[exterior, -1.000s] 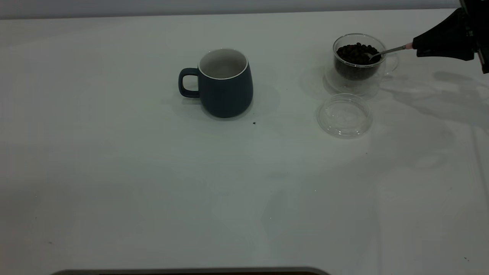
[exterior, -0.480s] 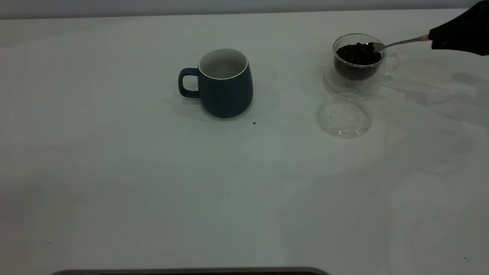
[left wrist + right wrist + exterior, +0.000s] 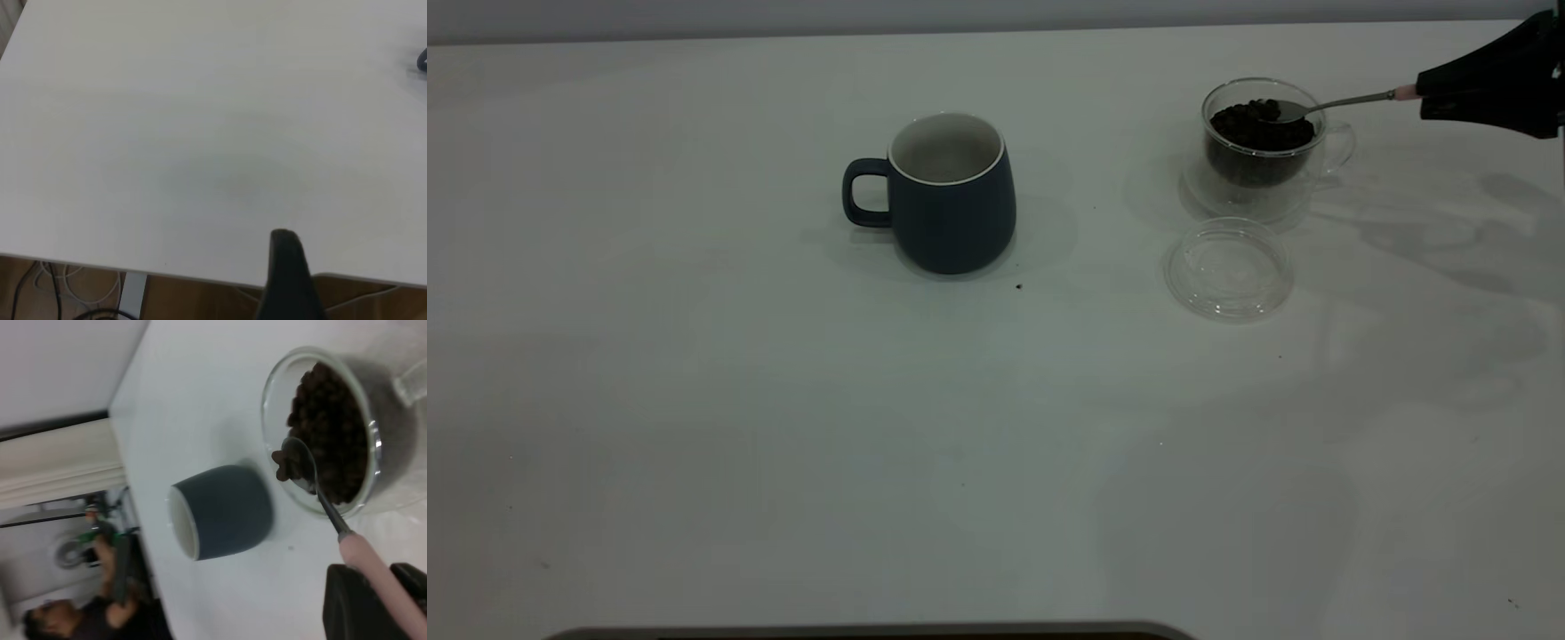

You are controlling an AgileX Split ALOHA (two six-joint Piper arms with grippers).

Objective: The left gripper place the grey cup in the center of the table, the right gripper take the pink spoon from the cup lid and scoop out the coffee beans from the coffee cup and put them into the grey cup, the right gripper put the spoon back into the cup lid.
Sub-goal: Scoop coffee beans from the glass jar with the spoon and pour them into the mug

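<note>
White table (image 3: 783,427), grey cup (image 3: 951,191) near centre, coffee cup (image 3: 1261,147) of beans (image 3: 1258,129) at 2 o'clock, lid (image 3: 1228,268) just before it, right gripper (image 3: 1427,92) clamped on spoon (image 3: 1334,103), bowl over beans, path to grey cup unobstructed, left gripper (image 3: 287,280) at table edge, opening cannot be told.

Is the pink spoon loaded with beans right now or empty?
Loaded: the pink spoon carries a few coffee beans above the coffee cup.

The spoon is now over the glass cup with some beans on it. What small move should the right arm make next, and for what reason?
Probably carry the pink spoon level toward the grey cup. The right gripper holds its handle, a few coffee beans sit on its bowl above the coffee cup, and the grey cup looks empty.
</note>
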